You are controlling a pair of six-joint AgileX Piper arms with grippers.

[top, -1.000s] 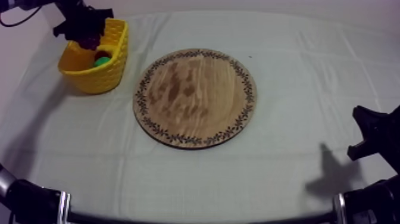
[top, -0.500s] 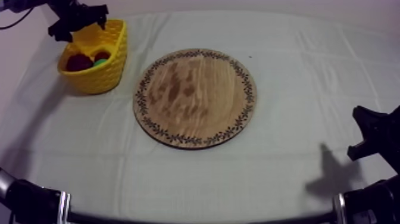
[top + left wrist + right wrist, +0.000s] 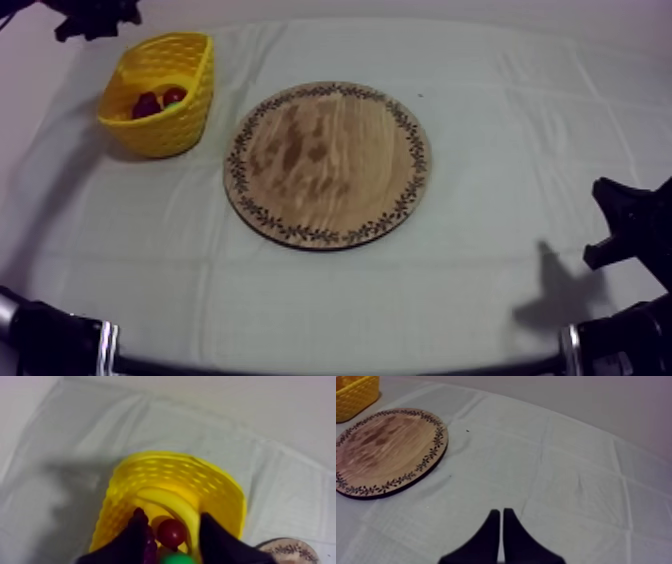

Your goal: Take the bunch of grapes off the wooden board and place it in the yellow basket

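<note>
Purple and dark, the bunch of grapes (image 3: pixel 147 104) lies inside the yellow basket (image 3: pixel 190 125) at the far left of the desk (image 3: pixel 480 290). It sits just beside a small red fruit (image 3: pixel 174 96) and near a green piece (image 3: pixel 176 559) whose kind cannot be told. The left jaws hang above the basket's open mouth, apart and holding nothing, with the red fruit seen down between the two black fingers (image 3: pixel 220 543). From above, the left arm (image 3: pixel 95 17) sits at the far corner, just beyond the basket's rim. Beside the basket, the round wooden board (image 3: pixel 328 165) with its patterned rim lies flat at the centre of the grey-white cloth (image 3: pixel 576 476). The right jaws rest low at the desk's near right side, pressed together in a narrow wedge, well apart from the board.
</note>
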